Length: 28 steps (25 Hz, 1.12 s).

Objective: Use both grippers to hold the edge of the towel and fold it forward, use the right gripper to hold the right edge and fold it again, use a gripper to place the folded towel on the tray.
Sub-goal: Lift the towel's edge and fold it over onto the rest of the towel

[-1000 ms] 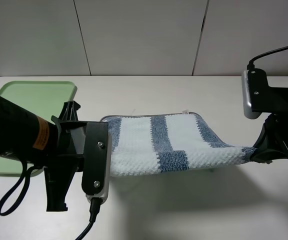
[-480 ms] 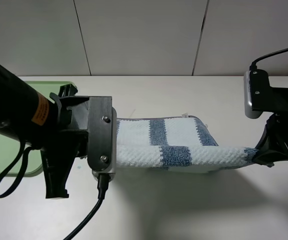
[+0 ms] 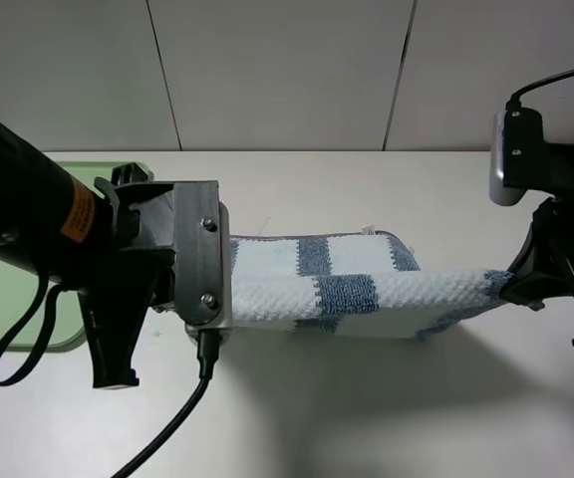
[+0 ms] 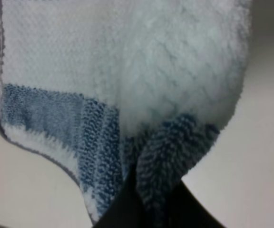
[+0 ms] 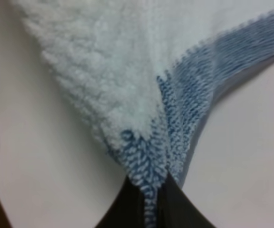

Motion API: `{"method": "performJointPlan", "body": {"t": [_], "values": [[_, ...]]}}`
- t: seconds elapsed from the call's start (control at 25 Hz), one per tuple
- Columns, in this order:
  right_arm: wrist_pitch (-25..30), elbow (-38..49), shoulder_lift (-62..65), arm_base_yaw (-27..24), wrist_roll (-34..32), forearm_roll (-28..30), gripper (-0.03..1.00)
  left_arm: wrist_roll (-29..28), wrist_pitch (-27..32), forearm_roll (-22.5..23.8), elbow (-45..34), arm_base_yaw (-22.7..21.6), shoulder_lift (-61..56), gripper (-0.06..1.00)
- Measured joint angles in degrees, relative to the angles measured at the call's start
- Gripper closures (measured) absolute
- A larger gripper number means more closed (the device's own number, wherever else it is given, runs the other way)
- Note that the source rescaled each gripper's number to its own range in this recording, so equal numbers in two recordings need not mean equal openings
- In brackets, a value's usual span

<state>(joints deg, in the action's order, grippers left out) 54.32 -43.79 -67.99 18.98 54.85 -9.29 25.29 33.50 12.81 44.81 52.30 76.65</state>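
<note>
While the striped towel (image 3: 367,291) hung stretched between the two arms above the white counter (image 3: 387,408), its near part was raised in a taut band over the part lying flat. The far grey hem (image 3: 297,238) of that flat part rested on the counter. The left hand (image 4: 151,202) was closed tight on the towel's left end, its dark fingers pinching a bunched fold of blue and white cloth. In the high view this grip was hidden behind the arm's wrist plate. The right hand (image 5: 149,204) was likewise clamped shut on the towel's right end, with a narrow point of blue weave drawn between its fingers. The pale green tray (image 3: 13,309) lay on the far left of the counter, largely covered by the left arm, with no towel on it.
</note>
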Motion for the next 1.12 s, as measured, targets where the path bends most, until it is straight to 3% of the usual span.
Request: {"method": "performJointPlan", "body": {"t": [0.36, 0.76, 1.12], "values": [[-0.8, -0.4, -5.2, 0.0, 0.0, -0.7, 0.97, 0.0, -2.8, -0.3, 0.6, -5.1, 6.3, 0.94], [-7.4, -0.6, -14.6, 0.0, 0.4, -0.3, 0.97, 0.0, -5.6, -0.2, 1.7, -8.5, 6.8, 0.94], [-7.3, -9.5, -19.7, 0.0, 0.4, -0.2, 0.97, 0.0, -6.1, 0.0, 1.7, -9.9, 7.0, 0.94]]}}
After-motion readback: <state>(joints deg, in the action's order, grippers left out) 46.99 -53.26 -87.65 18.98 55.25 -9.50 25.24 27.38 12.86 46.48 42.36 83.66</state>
